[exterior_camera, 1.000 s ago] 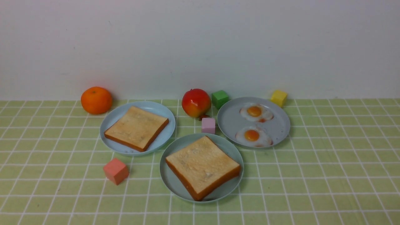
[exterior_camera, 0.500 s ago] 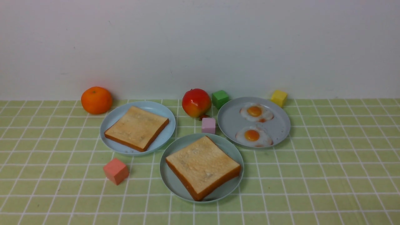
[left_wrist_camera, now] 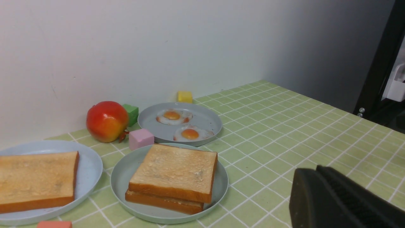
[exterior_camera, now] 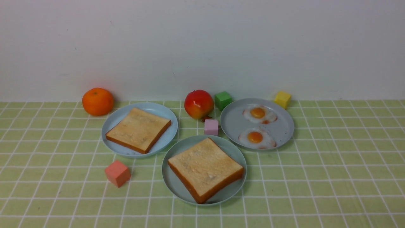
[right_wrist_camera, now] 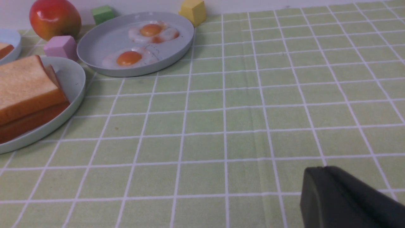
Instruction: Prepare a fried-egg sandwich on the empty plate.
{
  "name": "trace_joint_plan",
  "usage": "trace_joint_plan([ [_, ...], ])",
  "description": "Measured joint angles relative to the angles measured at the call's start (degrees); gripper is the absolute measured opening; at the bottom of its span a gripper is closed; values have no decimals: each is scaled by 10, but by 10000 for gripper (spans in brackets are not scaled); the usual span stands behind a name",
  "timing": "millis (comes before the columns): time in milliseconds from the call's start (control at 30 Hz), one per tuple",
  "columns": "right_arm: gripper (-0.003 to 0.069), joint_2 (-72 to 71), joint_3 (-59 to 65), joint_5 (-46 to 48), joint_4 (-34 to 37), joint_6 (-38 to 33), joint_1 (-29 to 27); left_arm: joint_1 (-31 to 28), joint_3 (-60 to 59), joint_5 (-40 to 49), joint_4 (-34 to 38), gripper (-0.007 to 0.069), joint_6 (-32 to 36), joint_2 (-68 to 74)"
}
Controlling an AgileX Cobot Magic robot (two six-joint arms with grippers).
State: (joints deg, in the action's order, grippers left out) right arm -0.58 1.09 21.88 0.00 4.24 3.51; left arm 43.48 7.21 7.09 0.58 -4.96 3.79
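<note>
The mint-green plate (exterior_camera: 173,186) sits front centre with a golden toast slice (exterior_camera: 204,167) on it. The left wrist view shows that top slice (left_wrist_camera: 175,167) stacked on a second slice (left_wrist_camera: 158,202); I cannot tell whether anything lies between them. Two fried eggs (exterior_camera: 258,113) (exterior_camera: 255,138) lie on the grey plate (exterior_camera: 234,123) at the back right. Another toast slice (exterior_camera: 137,129) rests on the light-blue plate (exterior_camera: 164,136). My left gripper (left_wrist_camera: 318,169) and right gripper (right_wrist_camera: 322,169) are shut and empty, well short of the plates and outside the front view.
Along the back wall stand an orange (exterior_camera: 97,101), a red fruit (exterior_camera: 198,104), a green cube (exterior_camera: 222,100) and a yellow cube (exterior_camera: 282,99). A pink cube (exterior_camera: 211,127) sits between the plates. A salmon cube (exterior_camera: 117,173) lies front left.
</note>
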Motion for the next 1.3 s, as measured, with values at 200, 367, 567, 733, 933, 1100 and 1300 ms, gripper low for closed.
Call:
trace_joint_plan([
  [200,0,0,0,0,0,0,0,-125,-15,5,-11,-13,0,-26],
  [367,3,0,0,0,0,0,0,-269,-39,10,8,-13,-2,-44],
  [567,6,0,0,1,0,0,0,-412,-85,65,54,-13,-33,-45],
  [733,6,0,0,1,0,0,0,-424,-90,150,54,-13,-44,-45],
  [933,8,0,0,1,0,-1,0,-424,-90,151,54,-13,-44,-45],
  [1100,14,0,0,1,0,-1,0,-424,-90,151,54,-13,-44,-45],
  [1300,19,0,0,1,0,-1,0,-424,-90,151,54,-13,-44,-45],
])
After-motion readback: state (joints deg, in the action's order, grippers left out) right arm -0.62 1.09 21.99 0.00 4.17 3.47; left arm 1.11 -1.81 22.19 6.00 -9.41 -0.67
